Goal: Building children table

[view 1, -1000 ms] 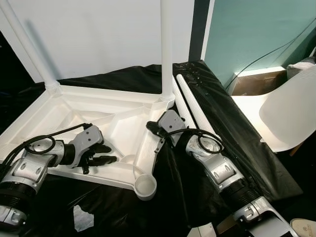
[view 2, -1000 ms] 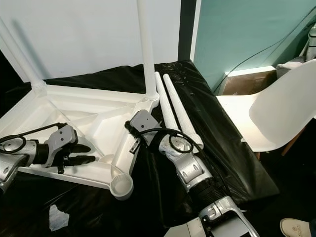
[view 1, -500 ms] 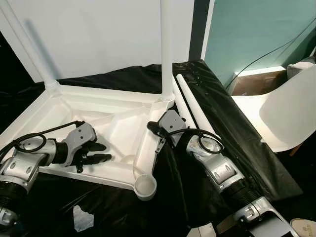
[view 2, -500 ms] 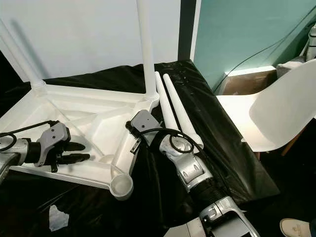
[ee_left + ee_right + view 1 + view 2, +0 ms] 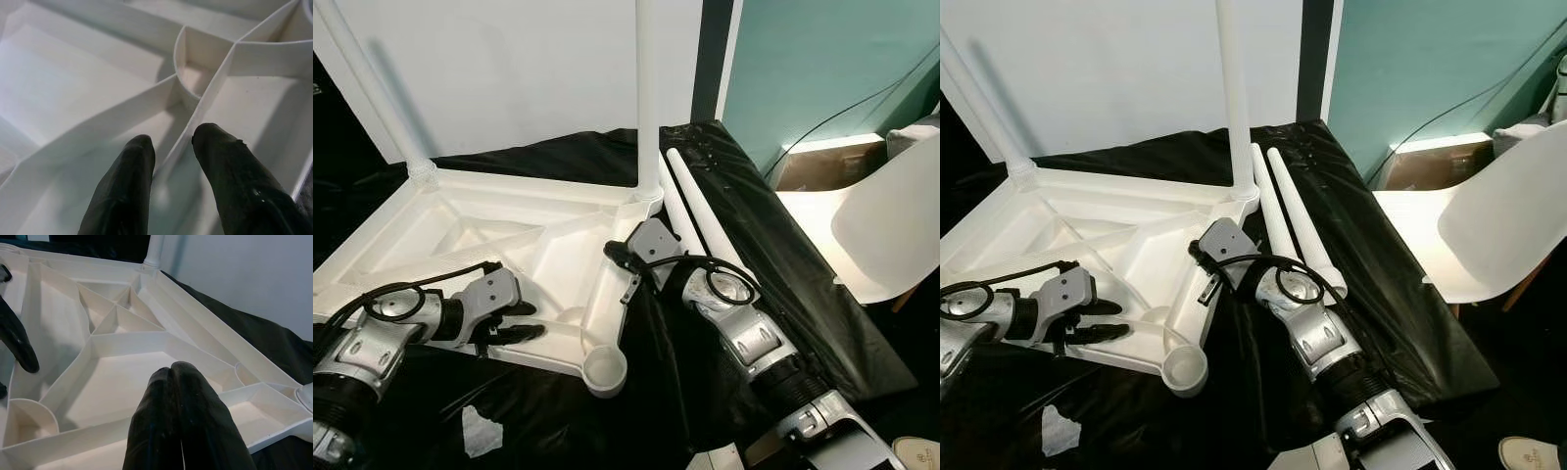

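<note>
The white children's table top [image 5: 431,230] lies upside down on a black sheet. Two white legs stand in its far corners, one at the far left [image 5: 372,88] and one at the far right [image 5: 647,98]. The near right corner socket [image 5: 605,369] holds nothing. Two loose legs [image 5: 700,220] lie side by side on the sheet to the right. My left gripper [image 5: 524,321] is open at the near rim; in the left wrist view its fingers [image 5: 127,191] sit either side of a rib. My right gripper [image 5: 171,372] is shut, empty, by the top's right edge.
A white chair [image 5: 891,225] stands at the right, with a cardboard box [image 5: 822,162] behind it against the teal wall. A white scrap [image 5: 480,431] lies on the sheet near my left arm. A shoe [image 5: 920,452] shows at the lower right corner.
My left gripper has drawn back from inside the top toward its near rim, fingers still apart. The right arm has held still. The view shifted slightly.
</note>
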